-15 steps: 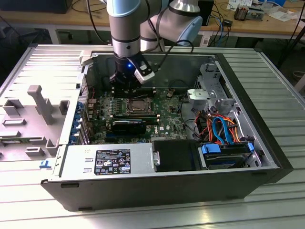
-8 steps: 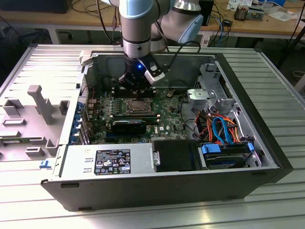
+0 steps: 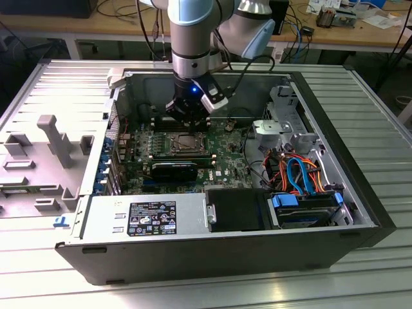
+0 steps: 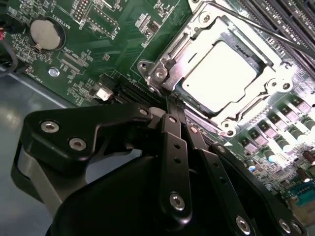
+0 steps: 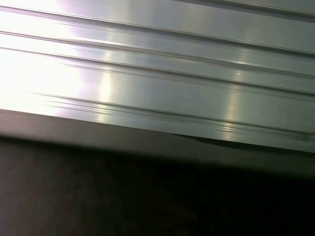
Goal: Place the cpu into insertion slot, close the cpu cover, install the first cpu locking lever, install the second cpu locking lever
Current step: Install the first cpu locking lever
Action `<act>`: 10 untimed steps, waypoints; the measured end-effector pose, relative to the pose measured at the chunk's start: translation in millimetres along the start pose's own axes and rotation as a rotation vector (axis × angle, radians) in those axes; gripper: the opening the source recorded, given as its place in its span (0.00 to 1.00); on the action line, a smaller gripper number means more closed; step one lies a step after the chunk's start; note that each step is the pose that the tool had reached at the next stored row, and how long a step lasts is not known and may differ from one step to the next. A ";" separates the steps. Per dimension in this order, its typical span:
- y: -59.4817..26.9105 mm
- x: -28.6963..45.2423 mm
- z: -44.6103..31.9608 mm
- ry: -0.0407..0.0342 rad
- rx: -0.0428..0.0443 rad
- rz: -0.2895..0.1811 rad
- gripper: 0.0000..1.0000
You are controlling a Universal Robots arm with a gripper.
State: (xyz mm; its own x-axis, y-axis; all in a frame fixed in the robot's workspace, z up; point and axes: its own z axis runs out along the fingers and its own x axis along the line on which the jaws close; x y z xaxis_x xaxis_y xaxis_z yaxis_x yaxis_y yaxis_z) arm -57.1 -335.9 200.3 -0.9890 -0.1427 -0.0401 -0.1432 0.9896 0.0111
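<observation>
Black links and screws of my gripper (image 4: pixel 173 105) lie closest to the lens in the second wrist view, and my two fingers (image 4: pixel 170 147) meet at their tips with almost no gap between them; I hold nothing. The tips stand at the corner of the cover (image 4: pixel 197 42), just beside its rim, but I cannot tell if they touch it. This silvery frame lies flat over the slot (image 3: pixel 188 143), and the cpu (image 4: pixel 221 73) sits inside it, its bright metal top showing through the big square opening. Around the socket is the green board (image 4: pixel 118 44), with a round coin battery (image 4: pixel 47 33) well apart from the socket. In the exterior view my gripper (image 3: pixel 190 121) hangs down from the arm (image 3: pixel 193 38) into the open case (image 3: pixel 360 212), above the far edge of the socket. Ribbed metal table (image 5: pixel 157 64) and a dark edge show in the first wrist view.
</observation>
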 end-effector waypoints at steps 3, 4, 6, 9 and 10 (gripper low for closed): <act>2.8 -0.5 -0.1 -0.0002 -0.0026 -0.001 0.11; 3.2 -0.5 -0.7 -0.0001 -0.0027 -0.001 0.11; 3.9 -1.1 -4.3 -0.0018 -0.0051 -0.001 0.11; 3.7 -1.3 -16.4 -0.0007 -0.0035 -0.001 0.11; 3.8 -1.5 -20.0 -0.0005 -0.0033 -0.001 0.11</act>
State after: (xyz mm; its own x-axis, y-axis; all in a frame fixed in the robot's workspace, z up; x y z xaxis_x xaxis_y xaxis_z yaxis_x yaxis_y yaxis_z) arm -56.9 -332.3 220.4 -0.9888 -0.1436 -0.0406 -0.1443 0.9894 0.0143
